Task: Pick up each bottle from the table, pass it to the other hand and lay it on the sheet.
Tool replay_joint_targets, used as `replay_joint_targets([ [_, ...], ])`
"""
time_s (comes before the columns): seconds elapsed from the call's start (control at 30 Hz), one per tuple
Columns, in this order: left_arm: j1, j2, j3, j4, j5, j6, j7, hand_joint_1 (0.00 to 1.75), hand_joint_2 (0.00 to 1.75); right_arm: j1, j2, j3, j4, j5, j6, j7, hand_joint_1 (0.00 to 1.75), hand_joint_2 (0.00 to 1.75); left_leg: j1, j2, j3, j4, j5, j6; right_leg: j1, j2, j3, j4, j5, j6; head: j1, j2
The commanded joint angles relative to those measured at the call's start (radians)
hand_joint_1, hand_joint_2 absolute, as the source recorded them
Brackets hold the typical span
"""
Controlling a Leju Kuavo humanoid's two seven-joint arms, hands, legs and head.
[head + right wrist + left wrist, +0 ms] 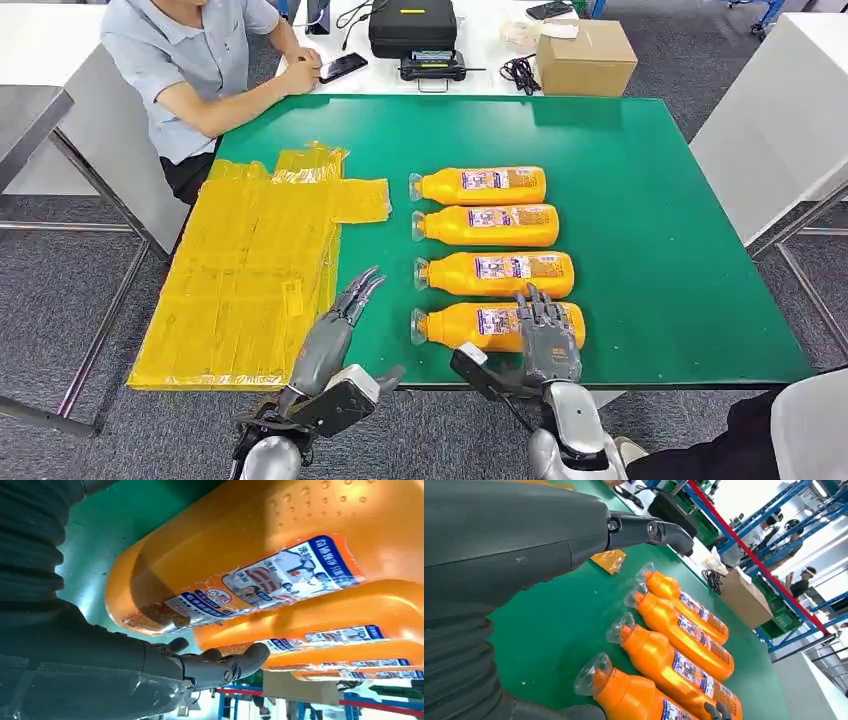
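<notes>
Several orange bottles lie side by side in a column on the green table [680, 250], caps pointing toward the sheet. The yellow sheet [250, 270] covers the table's left part and hangs over its edge. My right hand [548, 338] hovers over the base end of the nearest bottle [465, 326], fingers spread across it and thumb apart on the near side. In the right wrist view that bottle [280, 525] looms close to the hand [215, 665]. My left hand [340, 330] is open beside the sheet's edge, fingers stretched out, holding nothing. In the left wrist view, the hand [524, 545] has the nearest bottle [629, 697] beside it.
A person [200, 60] sits at the far left corner, arms resting on the table. Behind the green table stand a cardboard box [585, 55], a black case [412, 25] and a phone [342, 67]. A white table [780, 120] stands to the right.
</notes>
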Motion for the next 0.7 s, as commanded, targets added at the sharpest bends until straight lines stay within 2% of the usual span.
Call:
replay_joint_targets([
  [0.03,0.014,-0.012,-0.012,0.026,0.001,-0.01,0.006,0.0,1.75,-0.048,-0.024,-0.031,0.087,0.008,0.018,0.006,0.0,1.75,0.001,0.002,0.005,0.0,-0.002,-0.002,0.001,0.001,0.005,-0.001,-0.002,-0.002,0.0,0.0],
  [0.23,0.002,-0.013,-0.018,0.038,0.003,-0.013,0.002,0.0,1.75,-0.08,-0.033,-0.049,0.141,0.008,0.022,0.01,0.0,1.75,0.0,0.001,0.003,-0.001,-0.001,-0.001,0.0,0.0,0.003,-0.001,-0.001,-0.001,0.0,0.0],
  [0.5,-0.012,-0.01,-0.025,0.052,0.013,-0.016,-0.007,0.0,1.75,-0.112,-0.038,-0.08,0.224,-0.022,0.016,-0.008,0.0,1.75,0.002,0.001,0.008,-0.001,-0.003,-0.003,0.002,0.0,0.008,-0.001,-0.002,-0.003,0.0,0.0],
  [0.6,-0.013,-0.011,-0.026,0.053,0.014,-0.017,-0.008,0.0,1.75,-0.112,-0.04,-0.083,0.235,-0.029,0.016,-0.014,0.0,1.75,0.001,0.0,0.004,-0.001,-0.001,-0.001,0.001,-0.001,0.004,-0.001,-0.001,-0.002,0.0,0.0],
  [0.7,-0.014,-0.009,-0.03,0.055,0.014,-0.017,-0.009,0.0,1.75,-0.109,-0.043,-0.078,0.244,-0.03,0.018,-0.023,0.0,1.75,0.002,-0.001,0.008,-0.001,-0.002,-0.003,0.002,-0.002,0.009,-0.002,-0.002,-0.004,0.0,0.0],
])
